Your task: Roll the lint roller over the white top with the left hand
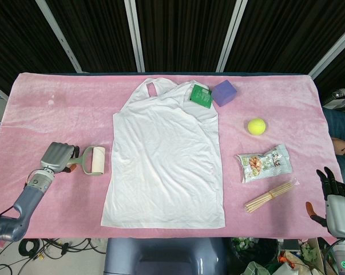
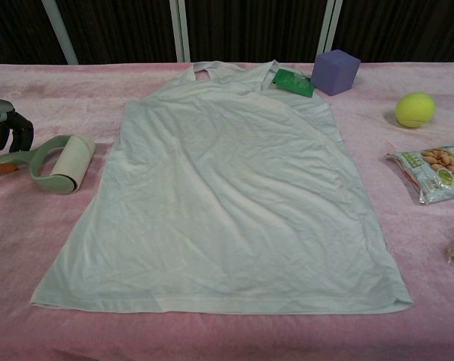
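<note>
The white top [image 1: 165,163] [image 2: 219,195] lies flat in the middle of the pink cloth. To its left the lint roller [image 1: 94,160] [image 2: 61,162] rests on the cloth, its white roll nearest the top and its handle [image 2: 14,159] pointing left. My left hand [image 1: 58,156] [image 2: 7,128] holds the handle with its fingers curved downward; the chest view shows the handle between the thumb and the fingers. My right hand [image 1: 334,197] sits off the table's right front corner, fingers apart and holding nothing.
A green packet [image 1: 201,95] and a purple cube [image 1: 223,92] lie at the top's right shoulder. To the right are a yellow ball [image 1: 256,126], a snack bag [image 1: 264,162] and a bundle of wooden sticks [image 1: 269,196].
</note>
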